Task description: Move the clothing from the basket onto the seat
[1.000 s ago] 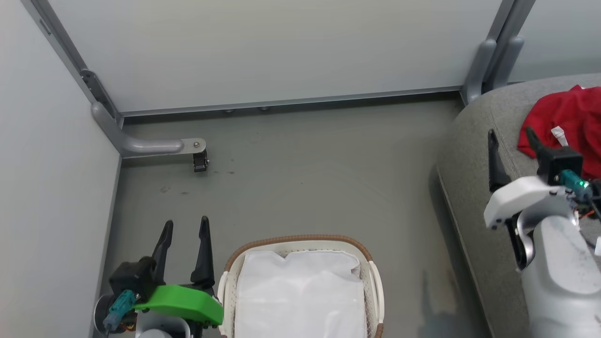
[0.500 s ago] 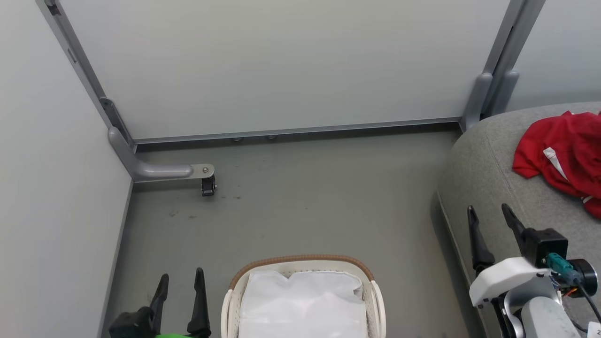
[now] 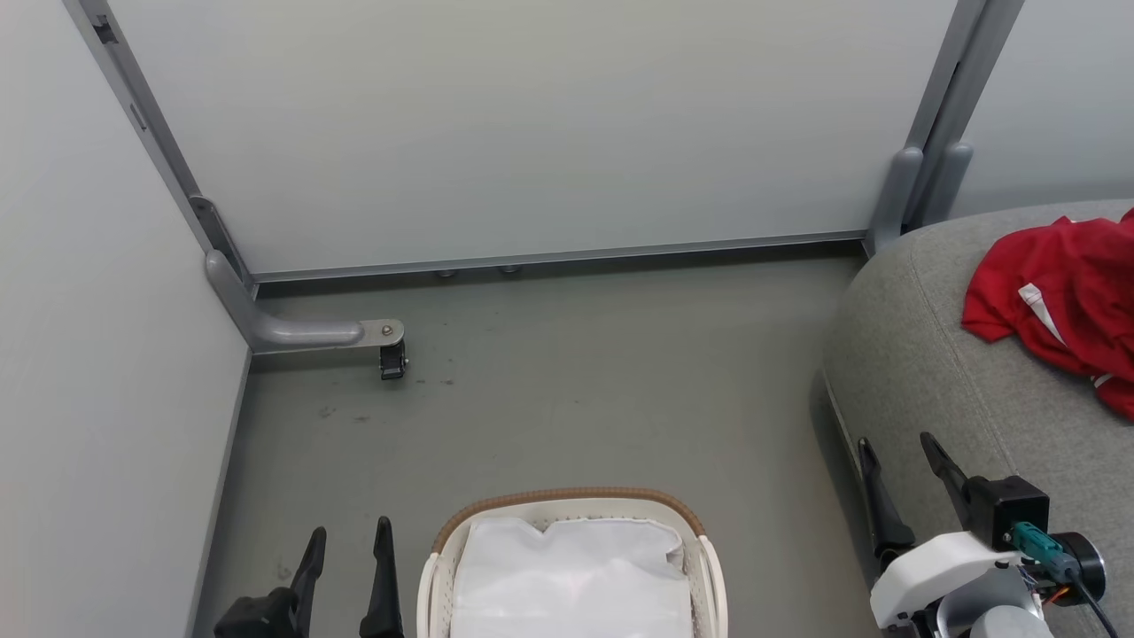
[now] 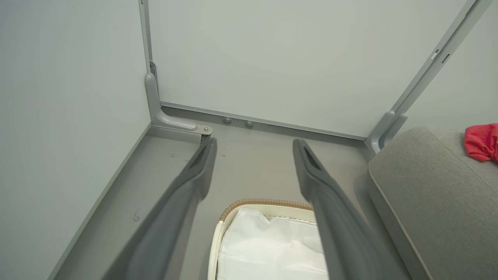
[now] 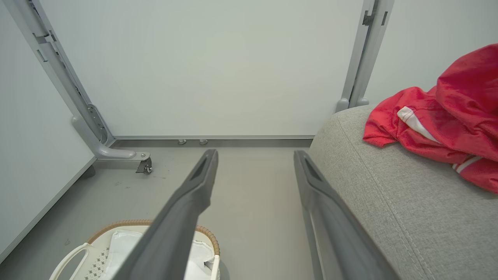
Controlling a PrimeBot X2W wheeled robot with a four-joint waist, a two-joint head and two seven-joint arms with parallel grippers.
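Withdrawn from clothing [image 3: 1063, 301] to seat [image 3: 930, 354] edge: right gripper [image 3: 895, 452], jaws spread, empty. Left gripper [image 3: 351, 540] beside basket [image 3: 567, 498], spread, empty. Clothing heaped on seat. Step: post-drop retreat. Next: close both empty grippers.

Head camera looks steeply down; both wrist cameras sit low, facing the back wall [image 3: 532, 133]. All share basket [image 3: 567, 493] and seat [image 3: 930, 372].

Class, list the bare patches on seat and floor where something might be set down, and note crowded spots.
Free: on the seat, the grey stretch between its rounded edge and the clothing; the floor between the basket, the back panel and the seat. Crowded: the seat's right side, under the clothing.
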